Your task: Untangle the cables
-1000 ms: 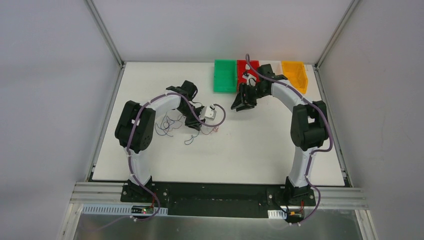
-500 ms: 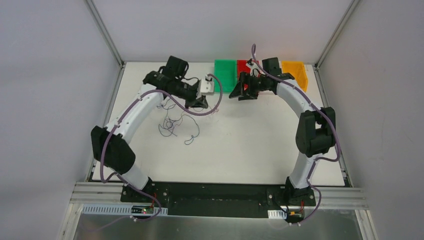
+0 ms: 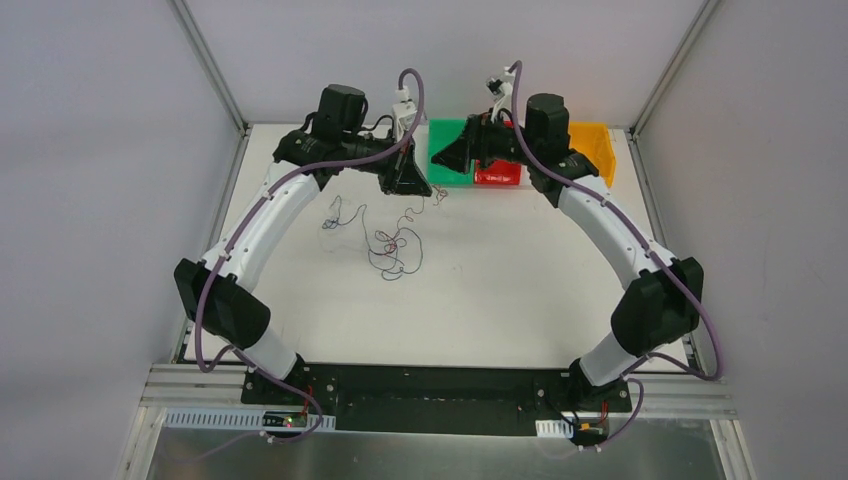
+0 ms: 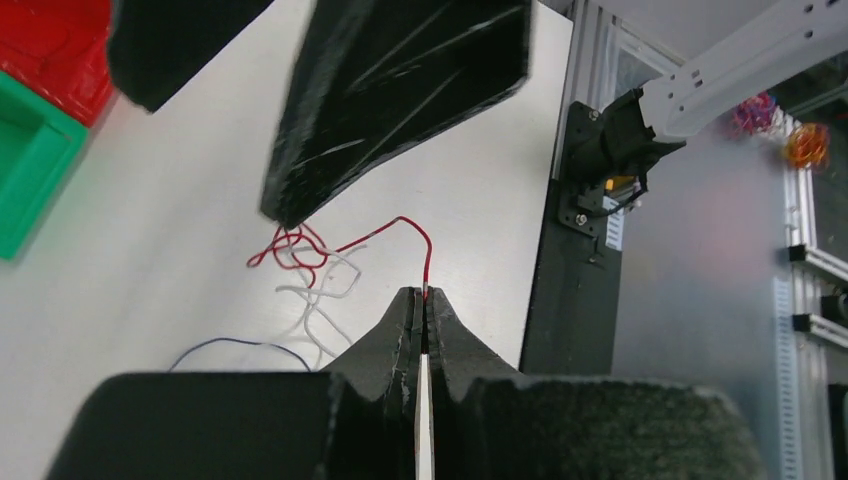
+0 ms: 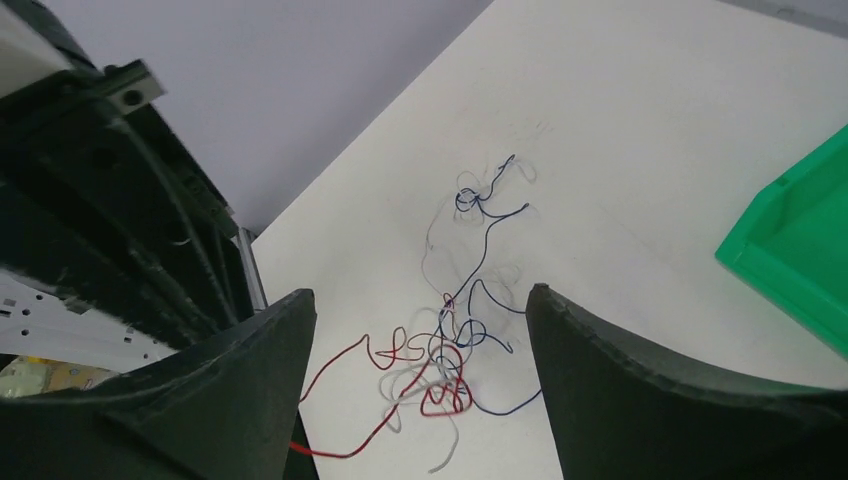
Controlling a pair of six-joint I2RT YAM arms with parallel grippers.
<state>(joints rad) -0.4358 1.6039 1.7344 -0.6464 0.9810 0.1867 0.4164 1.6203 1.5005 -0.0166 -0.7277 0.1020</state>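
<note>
The left gripper [image 4: 424, 296] was pinched tight on the red wire [image 4: 400, 222] at the upper centre of the top view, apparently to draw that strand out of the cables [image 3: 390, 245]. They lay loosely knotted on the table [image 3: 520, 280], left of centre. The right gripper [image 5: 418, 295], spread wide and empty, faced it by the green bin [image 3: 447, 150], probably waiting to take a second strand.

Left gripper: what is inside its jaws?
The left gripper is shut on the red cable; how deep the wire runs between the fingers is covered.
</note>
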